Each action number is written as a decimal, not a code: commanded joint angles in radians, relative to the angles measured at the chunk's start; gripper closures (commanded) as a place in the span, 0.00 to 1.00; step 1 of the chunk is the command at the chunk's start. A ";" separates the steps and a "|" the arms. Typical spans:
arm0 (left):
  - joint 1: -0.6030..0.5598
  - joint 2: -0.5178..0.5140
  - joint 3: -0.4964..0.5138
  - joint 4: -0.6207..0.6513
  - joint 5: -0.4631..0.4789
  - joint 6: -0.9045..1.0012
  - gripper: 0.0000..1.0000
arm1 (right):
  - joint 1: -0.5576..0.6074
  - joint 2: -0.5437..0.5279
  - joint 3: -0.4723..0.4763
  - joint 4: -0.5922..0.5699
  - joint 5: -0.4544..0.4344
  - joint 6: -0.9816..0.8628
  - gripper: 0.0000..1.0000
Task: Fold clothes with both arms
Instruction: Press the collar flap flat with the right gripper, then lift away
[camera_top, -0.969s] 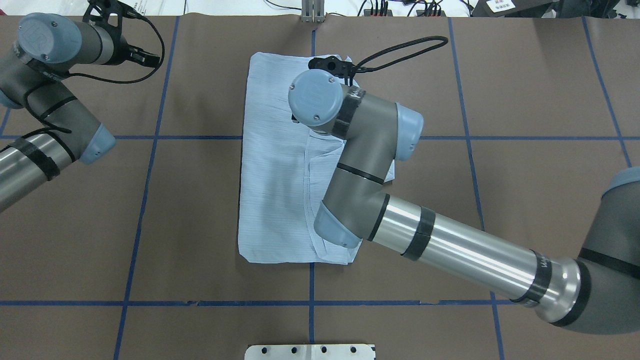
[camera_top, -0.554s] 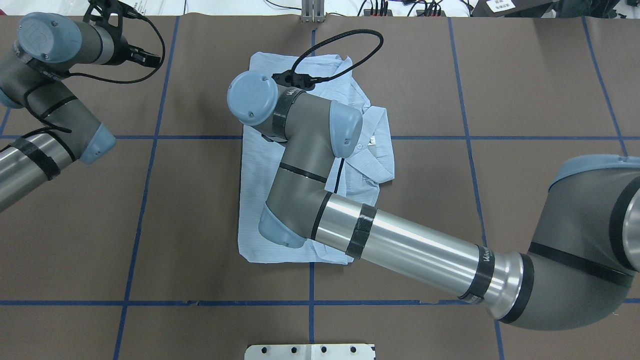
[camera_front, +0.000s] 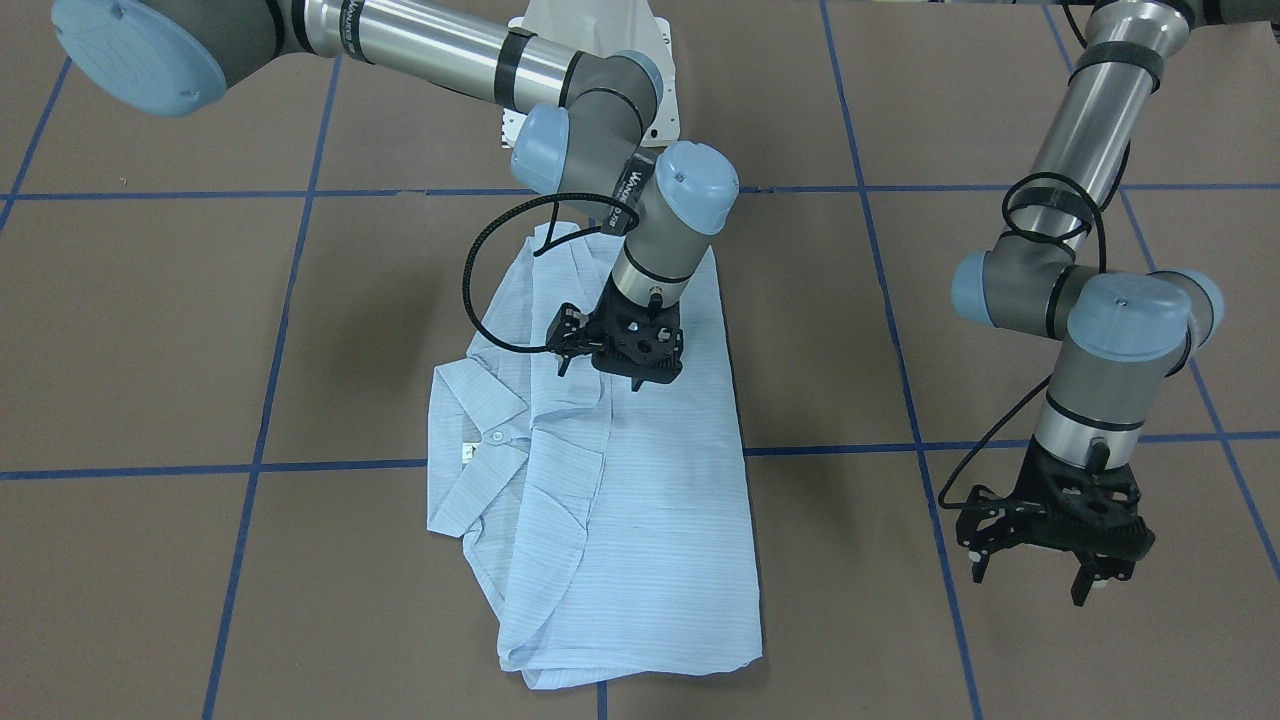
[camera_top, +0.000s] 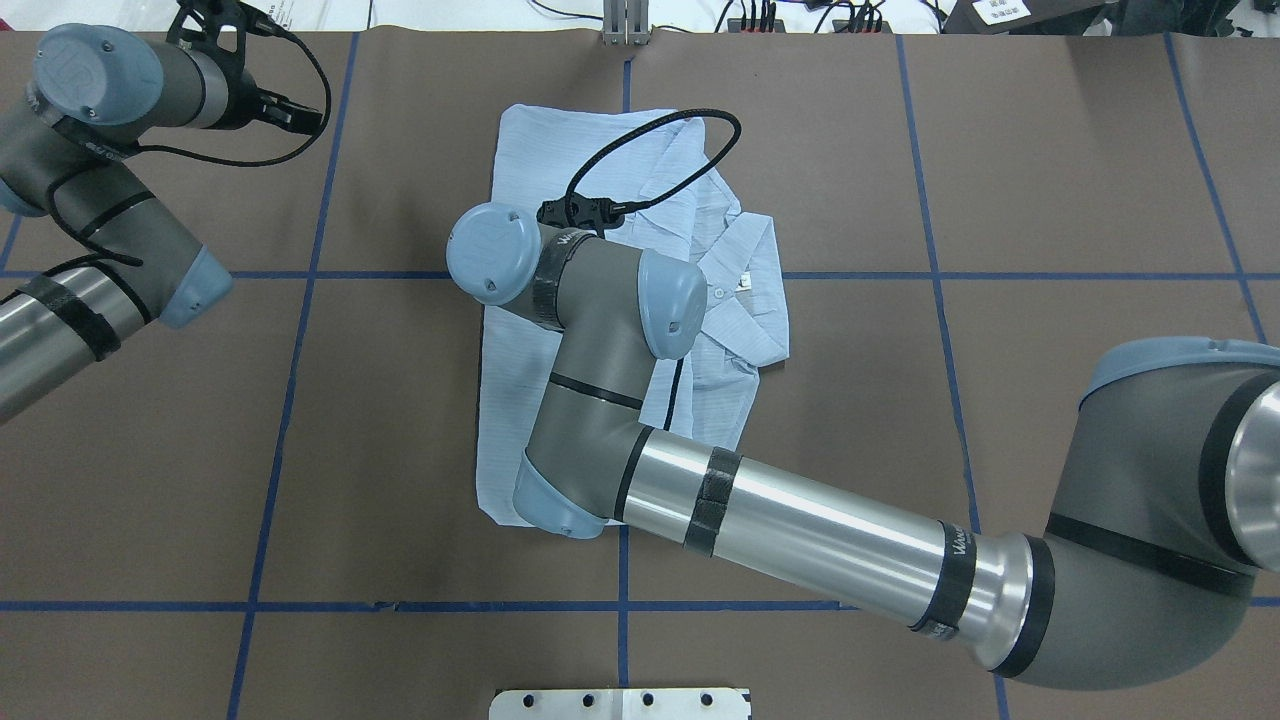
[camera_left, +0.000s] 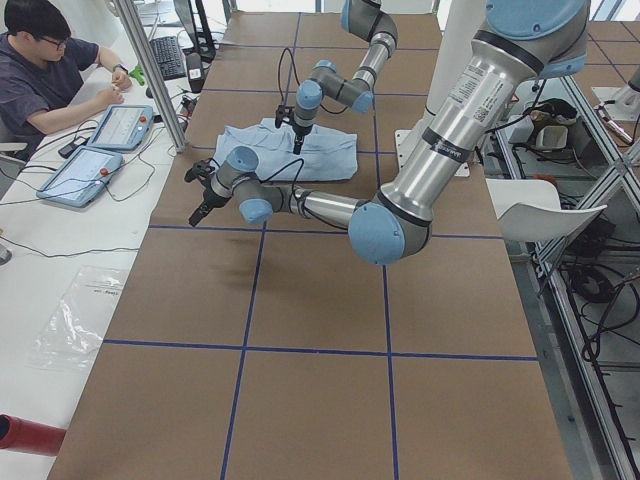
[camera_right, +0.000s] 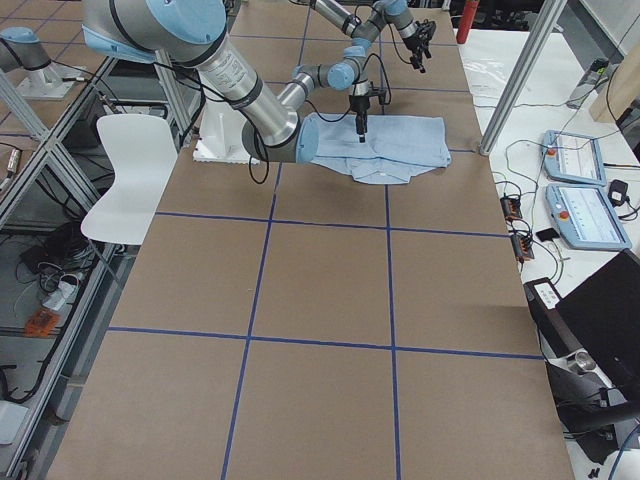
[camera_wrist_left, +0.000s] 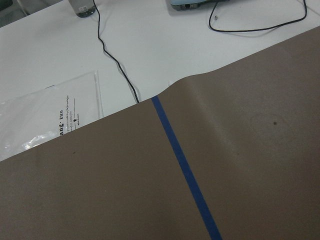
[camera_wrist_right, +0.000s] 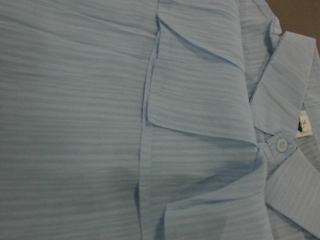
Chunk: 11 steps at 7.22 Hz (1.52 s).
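Right gripper (camera_front: 625, 375): points straight down, just above the middle of the shirt (camera_front: 640, 520); its fingers are spread wide.
Right wrist view: nothing but striped blue cloth, with a folded-in flap, a pale button (camera_wrist_right: 281, 144) and a small size tag (camera_wrist_right: 304, 124) at the right edge.
Right arm (camera_top: 800, 520): reaches in over the table, elbow bent above the shirt's near half.
Left gripper (camera_front: 1030, 585): fingers spread wide, holding nothing, hanging above bare table well away from the shirt.
Left arm (camera_top: 90, 240): drawn back to its own side.
Shirt: lies flat in the table's middle as a long rectangle, the collar (camera_front: 480, 400) sticking out on the robot's right side.
Table (camera_front: 150, 350): brown cover, crossed by blue tape lines (camera_wrist_left: 185, 165).
Beyond the edge: a clear plastic bag (camera_wrist_left: 50, 120) lies on a white surface, and a person (camera_left: 45, 60) sits at the side desk.
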 joint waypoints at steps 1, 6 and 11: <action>0.000 0.000 -0.001 0.000 0.000 -0.001 0.00 | -0.002 -0.017 -0.005 0.000 -0.017 -0.002 0.00; 0.002 0.013 -0.022 0.000 0.000 -0.001 0.00 | 0.002 -0.026 0.004 -0.077 -0.066 -0.089 0.00; 0.005 0.014 -0.021 0.000 0.000 -0.001 0.00 | 0.040 -0.240 0.296 -0.242 -0.069 -0.201 0.00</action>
